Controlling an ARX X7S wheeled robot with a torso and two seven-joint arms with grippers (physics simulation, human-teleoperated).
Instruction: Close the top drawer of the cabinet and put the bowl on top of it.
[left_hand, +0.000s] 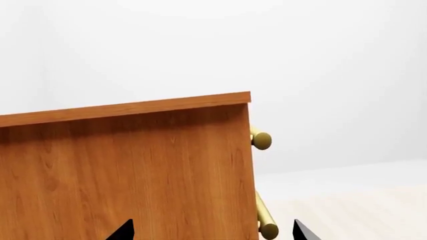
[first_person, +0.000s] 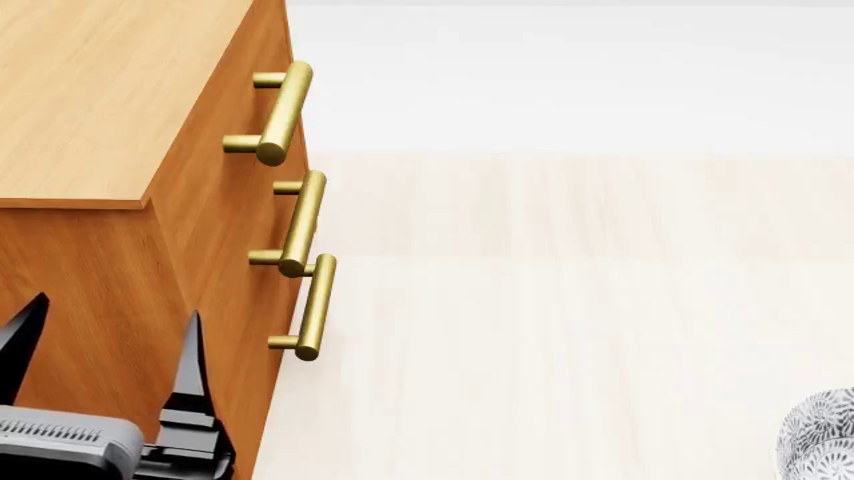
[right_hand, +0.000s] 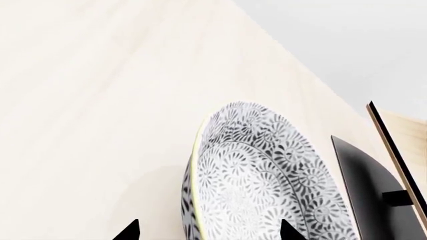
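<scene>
Left gripper (first_person: 100, 350) open, empty, beside cabinet (first_person: 107, 110) | right gripper (right_hand: 208, 231) spread over bowl (right_hand: 267, 175)

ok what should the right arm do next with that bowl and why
Probably ease the right hand down onto the bowl rim and close. All three drawer fronts of the cabinet look flush, and the bowl sits between the open fingertips, not yet gripped.

Cabinet left, bowl right

The cabinet (first_person: 120, 130) stands at the worktop's (first_person: 534, 300) left; the bowl (first_person: 821, 435) lies well apart, near right.
</scene>
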